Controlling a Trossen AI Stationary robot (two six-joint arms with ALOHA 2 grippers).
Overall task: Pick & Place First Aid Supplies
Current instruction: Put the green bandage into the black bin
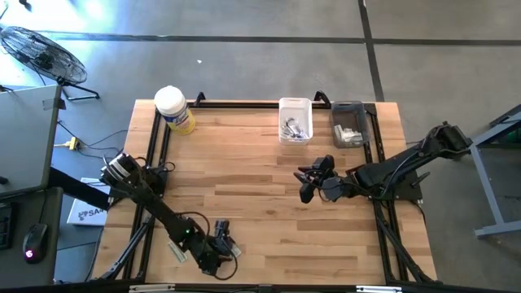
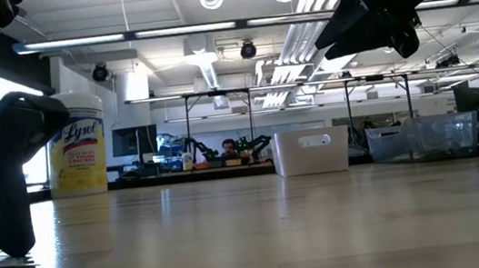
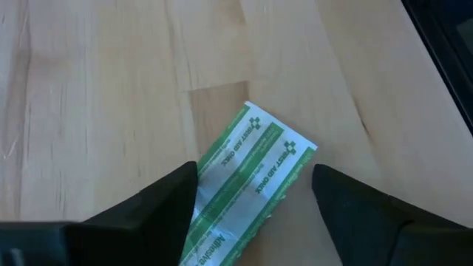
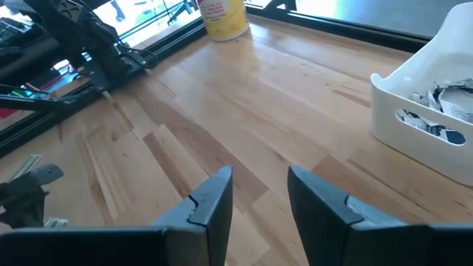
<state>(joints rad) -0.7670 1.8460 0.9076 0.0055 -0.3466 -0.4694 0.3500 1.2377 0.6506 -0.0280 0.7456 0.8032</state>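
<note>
A pair of narrow green-and-white strip packets (image 3: 251,166) lies flat on the wooden table near its near edge (image 1: 233,249). My left gripper (image 3: 255,171) (image 1: 221,242) is low over them and open, one finger on each side of the strips; in the low view it (image 2: 13,242) reaches down to the table top. My right gripper (image 4: 260,176) (image 1: 308,181) is open and empty, raised above the table's middle right (image 2: 377,25). More packets (image 4: 443,111) lie in a white bin (image 1: 295,104). My left gripper comes at the strips from above, its fingers across their width. One finger (image 3: 174,196) overlaps the strips' edge (image 3: 211,174) in the wrist view. I cannot tell whether it touches them. The strips lie flat on the table.
A yellow tub with a white lid (image 1: 175,110) (image 2: 77,154) stands at the far left corner. The white bin (image 2: 310,151) and a clear bin (image 1: 348,106) (image 2: 423,137) sit along the far edge. A black frame (image 1: 155,138) borders the table. Bare wood lies between the two arms.
</note>
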